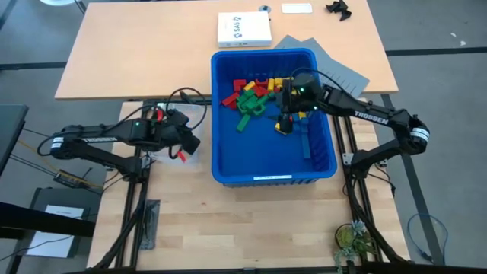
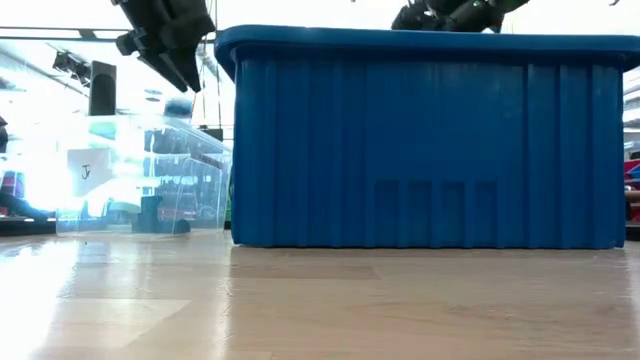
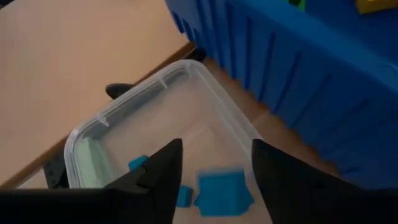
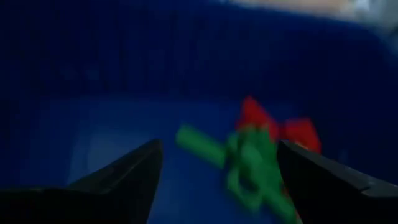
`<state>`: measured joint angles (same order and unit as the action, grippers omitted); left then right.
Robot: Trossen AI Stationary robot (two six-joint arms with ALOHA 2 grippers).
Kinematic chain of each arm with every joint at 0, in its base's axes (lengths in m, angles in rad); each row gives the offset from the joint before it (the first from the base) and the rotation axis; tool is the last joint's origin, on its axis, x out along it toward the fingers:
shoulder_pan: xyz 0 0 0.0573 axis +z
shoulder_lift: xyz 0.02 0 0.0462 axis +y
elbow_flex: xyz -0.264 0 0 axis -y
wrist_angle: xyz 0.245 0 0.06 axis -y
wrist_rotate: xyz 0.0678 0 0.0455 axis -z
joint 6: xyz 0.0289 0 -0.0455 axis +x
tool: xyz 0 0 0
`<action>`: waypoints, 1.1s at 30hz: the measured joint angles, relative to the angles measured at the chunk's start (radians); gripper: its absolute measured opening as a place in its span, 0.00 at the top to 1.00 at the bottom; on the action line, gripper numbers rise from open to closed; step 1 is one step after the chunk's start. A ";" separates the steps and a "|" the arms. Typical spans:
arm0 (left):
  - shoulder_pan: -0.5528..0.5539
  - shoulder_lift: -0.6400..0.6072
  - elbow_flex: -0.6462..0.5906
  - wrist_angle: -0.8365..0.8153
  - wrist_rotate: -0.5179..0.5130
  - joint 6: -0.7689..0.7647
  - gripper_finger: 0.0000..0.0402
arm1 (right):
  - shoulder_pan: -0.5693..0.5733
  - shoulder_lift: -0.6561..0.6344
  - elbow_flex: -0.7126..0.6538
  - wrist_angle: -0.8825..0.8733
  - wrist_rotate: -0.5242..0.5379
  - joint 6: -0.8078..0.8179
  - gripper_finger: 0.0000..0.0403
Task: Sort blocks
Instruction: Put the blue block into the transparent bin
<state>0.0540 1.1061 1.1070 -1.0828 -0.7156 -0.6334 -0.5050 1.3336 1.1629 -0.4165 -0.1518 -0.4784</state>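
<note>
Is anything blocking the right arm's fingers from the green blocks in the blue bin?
Nothing visible does. The right gripper is open inside the blue bin, and the green blocks lie straight ahead between its fingers, with only bare bin floor between.

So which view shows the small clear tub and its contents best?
The left wrist view: the left gripper hangs open over the clear tub, with blue blocks inside. The high view mostly hides the tub under the arm; the low view shows only its side wall; the right wrist view misses it.
</note>
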 joint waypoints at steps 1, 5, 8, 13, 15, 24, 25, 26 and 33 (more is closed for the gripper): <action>0.000 0.000 0.000 -0.001 -0.005 -0.009 0.48 | 0.003 -0.001 0.000 -0.055 0.030 0.001 0.22; 0.000 -0.001 0.000 0.003 -0.012 -0.045 0.38 | 0.007 0.009 -0.001 -0.217 0.170 0.002 0.21; 0.000 -0.001 0.000 0.013 -0.014 -0.044 0.30 | -0.001 0.050 -0.001 -0.297 0.279 0.003 0.21; 0.000 -0.001 0.000 0.040 -0.016 0.002 0.23 | -0.034 0.138 -0.001 -0.393 0.347 0.003 0.22; 0.000 -0.001 0.000 0.041 -0.022 0.002 0.23 | -0.046 0.176 -0.001 -0.437 0.371 -0.006 0.23; -0.001 -0.001 0.000 0.045 -0.041 0.031 0.22 | -0.078 0.316 -0.001 -0.595 0.549 -0.137 0.24; -0.002 -0.001 0.000 0.045 -0.042 0.044 0.22 | -0.081 0.331 -0.001 -0.592 0.548 -0.140 0.24; -0.002 -0.001 0.000 0.046 -0.042 0.054 0.22 | -0.085 0.346 -0.001 -0.590 0.546 -0.140 0.24; -0.002 0.000 0.000 0.052 -0.046 0.084 0.22 | -0.103 0.451 0.006 -0.591 0.568 -0.148 0.27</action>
<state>0.0525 1.1061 1.1069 -1.0309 -0.7612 -0.5495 -0.6076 1.7848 1.1690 -1.0074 0.4160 -0.6266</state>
